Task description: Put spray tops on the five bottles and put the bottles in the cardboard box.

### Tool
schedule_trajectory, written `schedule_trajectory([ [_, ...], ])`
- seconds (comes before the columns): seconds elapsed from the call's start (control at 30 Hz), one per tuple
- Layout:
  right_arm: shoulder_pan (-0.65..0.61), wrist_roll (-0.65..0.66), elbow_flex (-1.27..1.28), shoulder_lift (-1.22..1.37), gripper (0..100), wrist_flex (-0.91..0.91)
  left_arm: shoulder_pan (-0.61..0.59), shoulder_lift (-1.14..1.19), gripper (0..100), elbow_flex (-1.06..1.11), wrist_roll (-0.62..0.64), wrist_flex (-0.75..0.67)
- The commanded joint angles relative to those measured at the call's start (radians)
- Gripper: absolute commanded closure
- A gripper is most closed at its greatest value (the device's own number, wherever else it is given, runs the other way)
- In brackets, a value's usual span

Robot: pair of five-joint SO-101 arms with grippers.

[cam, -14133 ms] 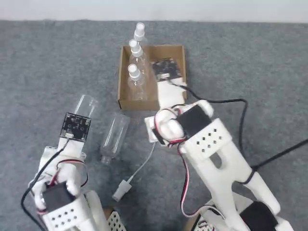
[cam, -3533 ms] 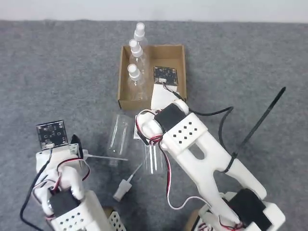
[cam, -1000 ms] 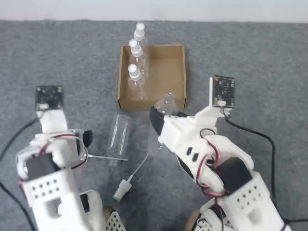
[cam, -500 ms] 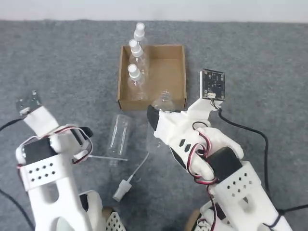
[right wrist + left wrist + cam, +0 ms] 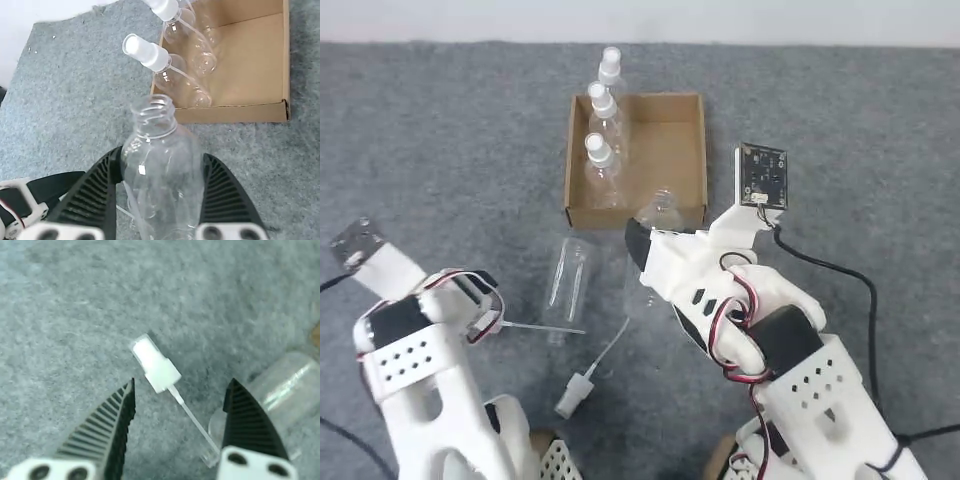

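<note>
My right gripper [image 5: 161, 157] is shut on an uncapped clear bottle [image 5: 159, 145] and holds it upright just in front of the cardboard box [image 5: 670, 150]; from above, the bottle's neck [image 5: 663, 210] stands at the box's near wall. My left gripper [image 5: 182, 385] hangs open over a white spray top [image 5: 155, 367] that lies on the carpet with its thin tube [image 5: 545, 327] pointing toward a second uncapped bottle [image 5: 565, 285] lying flat. Three bottles with spray tops [image 5: 600, 165] stand along the box's left side.
Another spray top [image 5: 577, 392] with its tube lies on the grey carpet between the two arms' bases. The box's right half [image 5: 250, 60] is bare cardboard. The left arm's end [image 5: 20, 205] appears at the edge of the right wrist view.
The left arm has tipped back and down, its wrist board swinging toward the lower left, gripper staying over the spray top. The right arm shifted slightly left with the bottle, then stayed still.
</note>
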Motion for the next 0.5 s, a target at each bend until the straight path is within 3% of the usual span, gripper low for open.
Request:
schedule_trajectory([
  [0.0, 0.012, 0.015, -0.020, 0.004, 99.3, -0.025, -0.025, 0.011, 73, -0.002, 0.014, -0.028],
  [0.2, 0.012, 0.015, -0.020, 0.004, 99.3, -0.025, -0.025, 0.026, 73, -0.008, 0.014, -0.029],
  [0.47, 0.012, 0.015, -0.020, 0.004, 99.3, -0.025, -0.048, 0.307, 73, -0.084, 0.046, -0.110],
])
